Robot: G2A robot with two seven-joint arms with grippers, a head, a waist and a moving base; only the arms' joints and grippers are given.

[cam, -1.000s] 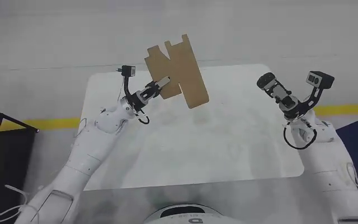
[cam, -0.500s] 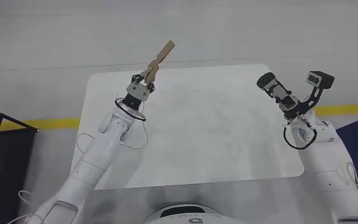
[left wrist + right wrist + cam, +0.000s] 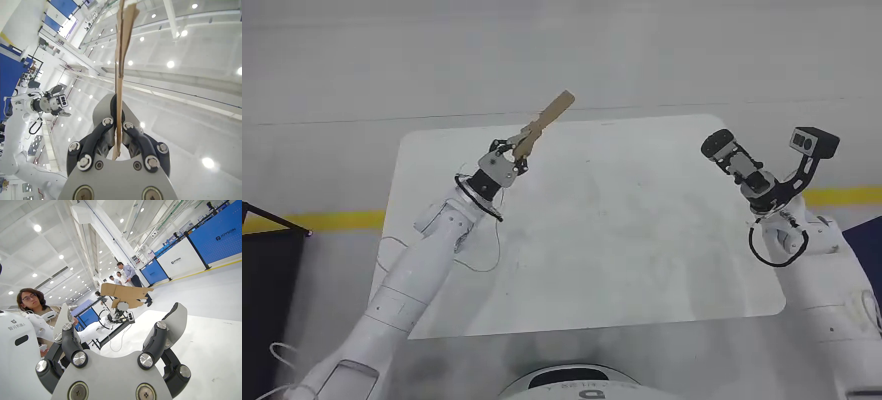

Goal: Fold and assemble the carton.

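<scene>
The carton [image 3: 546, 118] is a flat brown cardboard blank, held upright so the top view sees it edge-on above the table's far left part. My left gripper [image 3: 514, 152] is shut on its lower edge; in the left wrist view the carton [image 3: 121, 62] runs thin between the two pads of the left gripper [image 3: 118, 110]. The right wrist view shows the carton [image 3: 124, 293] broadside, flaps outward, above the left gripper [image 3: 121, 306]. My right gripper [image 3: 720, 146] hangs over the table's far right corner, open and holding nothing, its fingers [image 3: 176, 318] spread wide.
The white table [image 3: 622, 260] bears nothing on its surface. A yellow floor line [image 3: 332, 220] runs past both sides. A dark stand [image 3: 267, 270] sits to the left of the table.
The left wrist has turned the carton from broadside to edge-on, then tilted it further right. The right arm has not moved.
</scene>
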